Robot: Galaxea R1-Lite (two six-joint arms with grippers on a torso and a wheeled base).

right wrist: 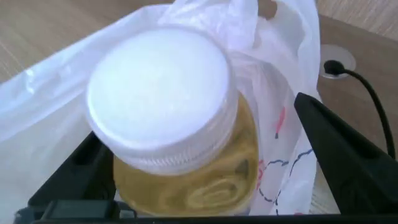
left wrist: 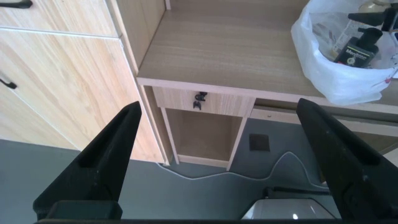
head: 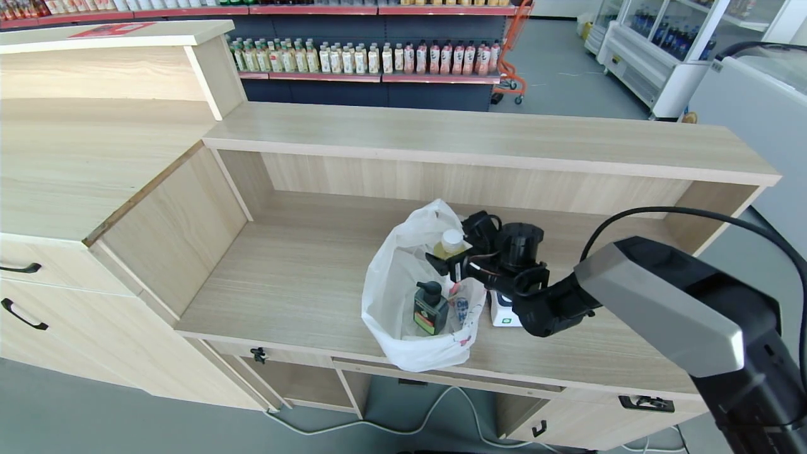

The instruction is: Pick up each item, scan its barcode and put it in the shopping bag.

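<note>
The right gripper [head: 452, 257], jaws open around a white-capped jar [right wrist: 174, 137], had released it into the shopping bag [head: 397, 296] on the desk [head: 284, 284], while the left gripper [left wrist: 217, 118] hung with jaws apart.

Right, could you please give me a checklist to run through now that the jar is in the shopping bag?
1. Jar down in the shopping bag: ok.
2. Bag mouth standing open: ok.
3. Hold of the right gripper on the jar: released.
4. Space beside the pump bottle in the bag: ok, seemingly.
5. Left gripper open, well clear of the bag: ok.
6. Jar's barcode scanned: cannot tell.
</note>
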